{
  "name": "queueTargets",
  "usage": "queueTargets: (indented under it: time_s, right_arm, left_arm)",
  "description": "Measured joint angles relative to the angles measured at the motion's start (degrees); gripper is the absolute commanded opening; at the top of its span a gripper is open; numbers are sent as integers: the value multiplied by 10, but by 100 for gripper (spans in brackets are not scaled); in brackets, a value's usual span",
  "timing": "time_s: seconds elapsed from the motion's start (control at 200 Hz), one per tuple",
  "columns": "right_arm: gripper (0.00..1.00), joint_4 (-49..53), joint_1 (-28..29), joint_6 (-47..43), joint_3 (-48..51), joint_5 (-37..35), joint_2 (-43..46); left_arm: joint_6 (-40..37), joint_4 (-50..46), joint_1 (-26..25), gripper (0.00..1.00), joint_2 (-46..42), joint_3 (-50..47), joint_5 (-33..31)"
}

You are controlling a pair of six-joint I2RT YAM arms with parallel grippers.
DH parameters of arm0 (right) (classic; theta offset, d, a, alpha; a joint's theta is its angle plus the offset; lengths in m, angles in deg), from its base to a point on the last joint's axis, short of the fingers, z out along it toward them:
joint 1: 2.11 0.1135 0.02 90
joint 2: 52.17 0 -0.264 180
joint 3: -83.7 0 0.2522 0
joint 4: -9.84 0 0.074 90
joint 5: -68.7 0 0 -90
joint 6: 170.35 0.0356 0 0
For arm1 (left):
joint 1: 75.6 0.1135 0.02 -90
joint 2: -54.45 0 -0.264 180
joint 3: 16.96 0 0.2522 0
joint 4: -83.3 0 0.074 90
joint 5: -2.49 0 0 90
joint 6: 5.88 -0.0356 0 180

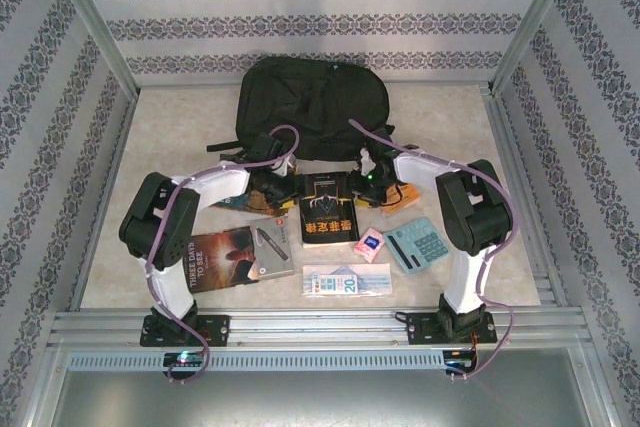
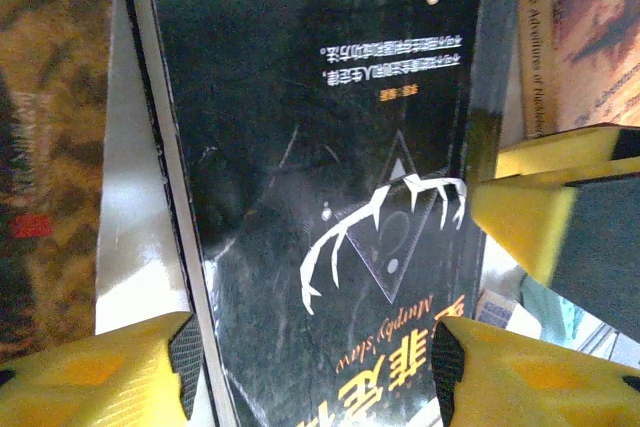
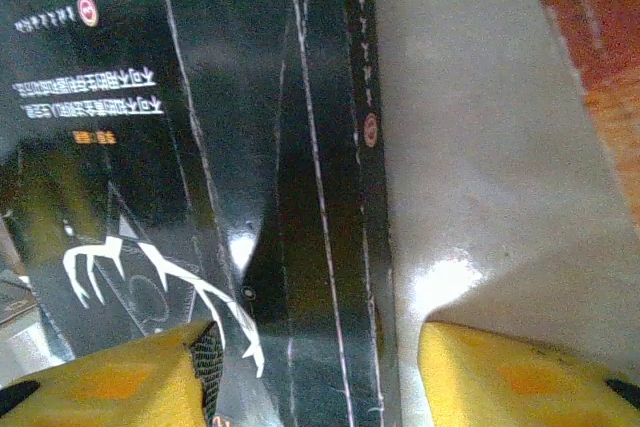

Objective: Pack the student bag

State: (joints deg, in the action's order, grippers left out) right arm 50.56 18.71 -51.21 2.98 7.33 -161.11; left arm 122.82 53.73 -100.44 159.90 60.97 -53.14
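The student bag (image 1: pixel 315 107), a big black backpack, lies flat at the back of the table. In front of it lies a thick black book (image 1: pixel 328 205) with orange lettering. My left gripper (image 1: pixel 283 187) is at the book's far left corner. Its fingers straddle the black book (image 2: pixel 320 147), one pad against the white page edge and the other over the cover; whether it grips I cannot tell. My right gripper (image 1: pixel 372 182) is at the far right corner. Its jaws (image 3: pixel 320 367) straddle the spine (image 3: pixel 335 197), with one pad on the cover.
Near the front edge lie a dark "Three Days to See" book (image 1: pixel 222 259), a grey flat item (image 1: pixel 272 245), a pink box (image 1: pixel 370 245), a teal calculator (image 1: pixel 417 244) and a flat white pack (image 1: pixel 345 280). An orange book (image 1: pixel 405 197) lies under the right arm.
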Motion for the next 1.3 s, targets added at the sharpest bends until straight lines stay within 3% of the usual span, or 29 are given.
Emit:
queueTargets:
  time_s: [0.195,0.46,0.809,1.064,1.219,1.304]
  right_arm:
    - [51,-10,-3,-2,0,19,-7]
    - [56,-4,-4,-2,-9,26,-16]
    - [52,2,-5,2,-14,8,-9]
    - [51,-36,-73,32,-18,-12,67]
    - [65,-64,-125,80,-94,-18,53]
    - [68,-63,-139,97,-176,-25,7]
  left_arm:
    - [6,3,-5,60,24,4,2]
    - [6,-6,-5,57,35,16,4]
    - [-12,-47,-5,55,49,53,-5]
    - [-35,-61,9,54,50,86,-14]
    - [-41,-69,10,54,49,86,-16]
    - [-43,-76,10,54,45,86,-17]
